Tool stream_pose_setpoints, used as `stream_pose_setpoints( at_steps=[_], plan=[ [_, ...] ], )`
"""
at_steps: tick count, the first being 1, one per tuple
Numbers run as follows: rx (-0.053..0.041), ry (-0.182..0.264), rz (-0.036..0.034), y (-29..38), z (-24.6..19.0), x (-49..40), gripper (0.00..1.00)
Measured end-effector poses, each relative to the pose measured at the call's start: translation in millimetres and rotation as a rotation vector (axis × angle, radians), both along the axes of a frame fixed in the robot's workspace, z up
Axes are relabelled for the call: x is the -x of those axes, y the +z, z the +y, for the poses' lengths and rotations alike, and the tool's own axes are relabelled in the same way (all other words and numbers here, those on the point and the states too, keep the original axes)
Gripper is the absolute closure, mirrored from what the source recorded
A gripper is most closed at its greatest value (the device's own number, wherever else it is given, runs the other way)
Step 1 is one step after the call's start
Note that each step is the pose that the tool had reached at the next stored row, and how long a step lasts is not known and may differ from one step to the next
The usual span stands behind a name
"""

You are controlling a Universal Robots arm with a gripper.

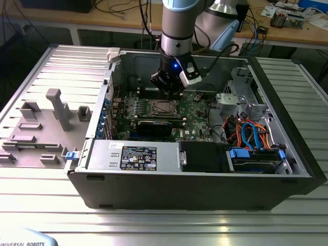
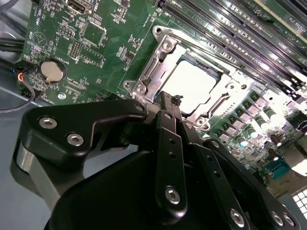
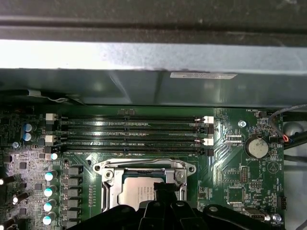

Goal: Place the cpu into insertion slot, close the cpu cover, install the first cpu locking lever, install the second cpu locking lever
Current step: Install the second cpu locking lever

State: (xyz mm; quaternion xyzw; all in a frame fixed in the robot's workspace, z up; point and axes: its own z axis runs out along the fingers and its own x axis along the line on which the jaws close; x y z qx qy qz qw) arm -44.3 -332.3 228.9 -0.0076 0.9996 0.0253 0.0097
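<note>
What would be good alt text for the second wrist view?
The black gripper hovers close over the silver cpu cover, which lies closed around the bright cpu on the green circuit board. A round coin battery sits nearby.

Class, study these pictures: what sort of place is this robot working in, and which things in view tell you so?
Probably a robotics lab or electronics workshop. An opened computer case lies on a metal table, the gripper hovers over the cpu on the green circuit board, and a cluttered workbench stands behind.

Hand (image 3: 165, 191) over seated cpu (image 3: 139, 191)
</note>
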Motion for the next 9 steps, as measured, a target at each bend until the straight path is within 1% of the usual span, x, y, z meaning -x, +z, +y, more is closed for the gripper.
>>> stream_pose_setpoints(
  at_steps=[2, 9],
  plan=[
    [0.0, 0.0, 0.0, 0.0, -1.1, 0.0, 0.89],
    [0.0002, 0.0, 0.0001, 0.0, -2.5, 0.0, 0.89]
  ],
)
